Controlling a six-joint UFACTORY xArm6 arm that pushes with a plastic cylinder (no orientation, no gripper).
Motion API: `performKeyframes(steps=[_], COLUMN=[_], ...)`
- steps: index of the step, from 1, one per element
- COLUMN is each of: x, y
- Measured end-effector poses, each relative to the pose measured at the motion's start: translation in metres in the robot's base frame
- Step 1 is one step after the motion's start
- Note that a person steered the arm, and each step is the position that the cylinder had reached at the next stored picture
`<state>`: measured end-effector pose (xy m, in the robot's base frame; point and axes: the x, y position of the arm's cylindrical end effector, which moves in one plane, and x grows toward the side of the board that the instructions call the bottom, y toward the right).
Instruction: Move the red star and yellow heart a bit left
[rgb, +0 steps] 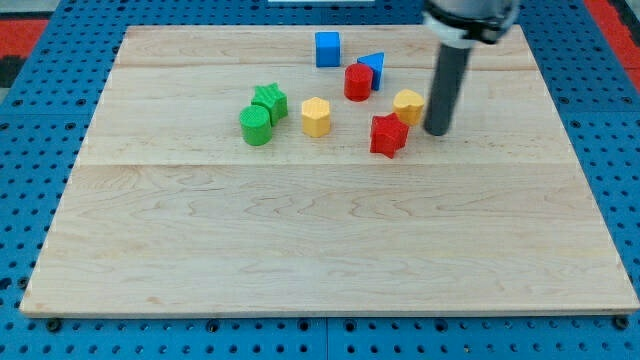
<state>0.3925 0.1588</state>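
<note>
The red star lies on the wooden board right of centre in the upper half. The yellow heart sits just up and to the right of it, touching it. My tip stands on the board just right of the yellow heart and right of the red star, very near both; contact cannot be told. The dark rod rises from it toward the view's top.
A red cylinder and a blue triangle sit up-left of the yellow heart. A blue cube is near the top. A yellow hexagon, a green star and a green cylinder lie to the left.
</note>
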Motion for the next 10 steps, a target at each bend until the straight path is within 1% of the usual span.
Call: performKeyframes(steps=[1,3,4,6,7,8,9,10], x=[-0.027,-0.034,-0.034,0.005,-0.003,-0.012,-0.013,-0.007], y=[-0.003,-0.06,-0.077,-0.019,-0.032,-0.072,-0.068,-0.026])
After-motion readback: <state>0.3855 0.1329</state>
